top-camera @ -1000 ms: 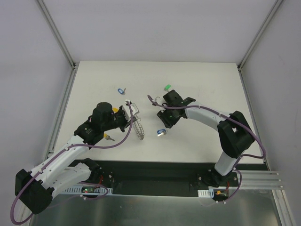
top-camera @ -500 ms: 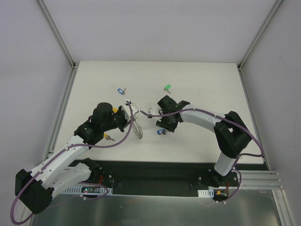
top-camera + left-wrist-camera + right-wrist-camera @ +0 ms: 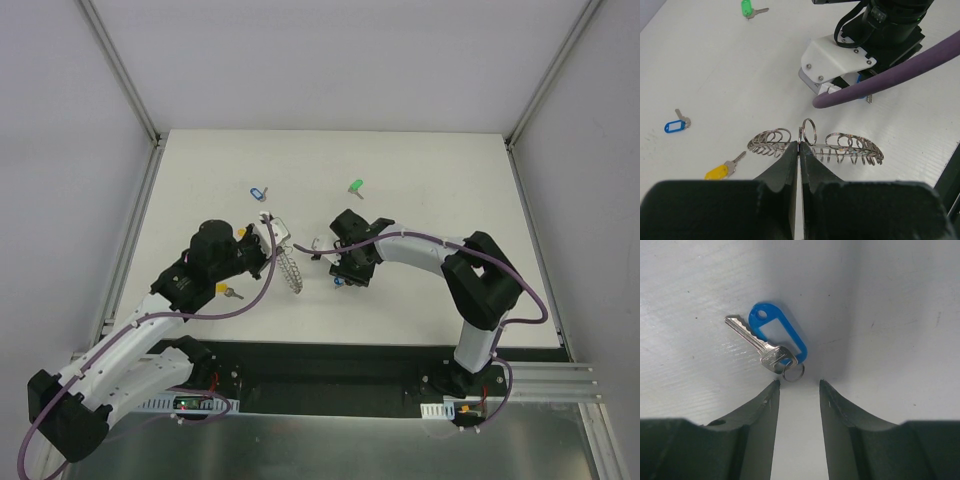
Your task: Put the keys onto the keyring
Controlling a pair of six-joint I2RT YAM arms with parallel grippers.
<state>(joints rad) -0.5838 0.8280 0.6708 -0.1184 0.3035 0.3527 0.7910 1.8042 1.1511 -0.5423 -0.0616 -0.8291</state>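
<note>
My left pincer [image 3: 800, 150] is clamped shut on the keyring [image 3: 852, 146]. My right pincer [image 3: 799, 389], half open and empty, hovers by the blue key [image 3: 775, 342], which lies near the keyring. I'm just short of the pickup, so next I should move forward and close on the key.

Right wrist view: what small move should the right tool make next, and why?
Probably advance the right tool to straddle the blue key: the tool is open, and the key lies flat just beyond its tips, ungripped.

No legible text, brand, number or sign in any view. Insert of blue key tag [image 3: 780, 337], just ahead of right gripper [image 3: 799, 385]: blank.
</note>
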